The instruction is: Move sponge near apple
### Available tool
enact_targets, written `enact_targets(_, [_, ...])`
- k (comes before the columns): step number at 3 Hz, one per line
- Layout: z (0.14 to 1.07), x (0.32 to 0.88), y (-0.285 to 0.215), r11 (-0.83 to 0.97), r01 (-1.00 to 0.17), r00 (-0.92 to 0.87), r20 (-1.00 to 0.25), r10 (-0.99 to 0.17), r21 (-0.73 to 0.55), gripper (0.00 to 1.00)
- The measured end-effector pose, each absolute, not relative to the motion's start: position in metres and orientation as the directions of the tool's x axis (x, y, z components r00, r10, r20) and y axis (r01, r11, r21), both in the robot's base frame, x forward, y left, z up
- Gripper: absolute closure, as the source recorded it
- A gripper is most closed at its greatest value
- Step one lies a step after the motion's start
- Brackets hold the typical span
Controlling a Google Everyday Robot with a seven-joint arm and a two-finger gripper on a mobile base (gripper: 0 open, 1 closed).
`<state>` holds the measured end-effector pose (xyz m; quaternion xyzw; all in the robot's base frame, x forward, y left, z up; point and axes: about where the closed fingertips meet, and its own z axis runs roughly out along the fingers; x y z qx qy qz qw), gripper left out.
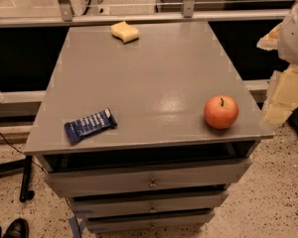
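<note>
Camera view: gripper (284, 94) at right, grip unclear; sponge (124, 31) apart from apple (221, 112); drawers (149, 178) shut.

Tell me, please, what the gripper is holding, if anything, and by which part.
Nothing, as far as shows. The gripper hangs beyond the right edge of the table, apart from the apple, and the sponge lies untouched at the far edge.

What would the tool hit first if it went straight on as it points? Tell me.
The tool, at the right edge of view, points down and left. Probably first the cabinet top's front right corner, then the apple just beyond. Depth is unclear; it might pass beside the edge.
</note>
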<state>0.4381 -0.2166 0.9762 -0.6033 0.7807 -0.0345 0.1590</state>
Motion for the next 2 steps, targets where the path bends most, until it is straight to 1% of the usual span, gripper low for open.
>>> enact_targets(1, [0.976,0.438,-0.217,0.270,-0.931,-0.221,-0.207,-0.953,-0.246,0.00])
enact_targets(2, [0.965,0.463,-0.201,0.263,-0.931,-0.201,-0.247,-0.948,-0.252,0.00])
